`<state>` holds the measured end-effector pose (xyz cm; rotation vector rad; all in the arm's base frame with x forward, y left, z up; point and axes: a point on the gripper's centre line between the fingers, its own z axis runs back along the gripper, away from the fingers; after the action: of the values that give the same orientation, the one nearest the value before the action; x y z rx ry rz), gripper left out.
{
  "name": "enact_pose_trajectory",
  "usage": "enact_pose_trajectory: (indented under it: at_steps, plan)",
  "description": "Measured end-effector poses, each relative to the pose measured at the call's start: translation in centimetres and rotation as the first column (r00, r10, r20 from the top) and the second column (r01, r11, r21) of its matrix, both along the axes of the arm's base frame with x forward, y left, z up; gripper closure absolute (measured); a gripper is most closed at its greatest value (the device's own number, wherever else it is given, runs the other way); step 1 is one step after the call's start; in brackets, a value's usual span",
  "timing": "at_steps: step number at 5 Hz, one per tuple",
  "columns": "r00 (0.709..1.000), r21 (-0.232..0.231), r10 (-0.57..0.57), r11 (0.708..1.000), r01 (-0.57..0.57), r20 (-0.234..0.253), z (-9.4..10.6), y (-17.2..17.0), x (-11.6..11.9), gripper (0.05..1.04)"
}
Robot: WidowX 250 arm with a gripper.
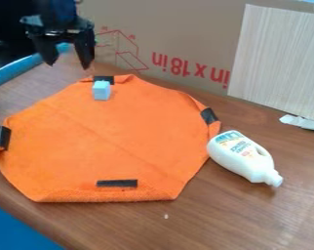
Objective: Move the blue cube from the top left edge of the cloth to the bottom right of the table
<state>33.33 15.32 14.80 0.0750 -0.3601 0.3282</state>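
Nearest to me, a blue surface [16,229] is filling the corner at 7 o'clock, beside the brown wooden table [218,227]. An orange cloth [114,141] is spreading over the table, with black strips lying at its 6 o'clock [117,183], 9 o'clock [2,138], 2 o'clock [209,116] and 12 o'clock [107,79]. A white bottle [241,155] is lying on its side at the cloth's 4 o'clock, its cap pointing between 4 and 5 o'clock.

Farther off, the pale blue cube [102,91] is resting on the cloth, just on my side of the 12 o'clock strip. It is sitting flat, one upright face turning roughly toward me, at 6 o'clock; its sides are looking about equal, so I cannot tell a long axis.

Beyond it, at the cube's 11 o'clock, the black gripper [68,65] is hanging above the table's far left, coming in from the top edge. Its two fingers are pointing down and standing apart, released. Behind everything, a cardboard panel [199,29] is standing upright, with a pale wood-grain board [277,58] leaning at 1 o'clock.
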Motion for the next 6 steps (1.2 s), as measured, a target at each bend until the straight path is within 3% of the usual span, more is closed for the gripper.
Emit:
enact_pose_trajectory:
  at_steps: [1,2,3,5,6]
  plan:
    - [0.999,0.068,0.052,0.996,-0.052,0.013,-0.4,0.3,0.9,0.083]
    - [1.0,0.068,0.004,0.998,-0.002,-0.021,-1.7,0.7,2.0,0.083]
    - [0.993,0.011,-0.122,0.993,0.122,0.009,-2.9,0.9,3.4,0.083]
    - [0.969,-0.076,-0.191,0.976,0.205,0.159,-3.3,1.5,4.5,0.083]
    - [0.969,-0.072,-0.17,0.98,0.186,0.178,-3.7,2.1,4.5,0.083]
